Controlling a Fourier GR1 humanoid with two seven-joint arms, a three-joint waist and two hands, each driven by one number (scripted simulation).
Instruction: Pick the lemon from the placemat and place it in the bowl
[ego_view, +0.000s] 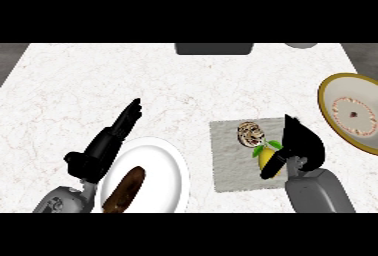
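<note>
Lemon sits on the grey placemat, leaves toward the far side, beside a patterned round thing. Its long axis seems to run near-to-far, though it's mostly hidden. The right hand is still open at its right side, thumb at its near end: grasping step. Next it needs lifting right to the gold-rimmed bowl. The left hand rests straight-fingered beside a white plate on the table.
</note>
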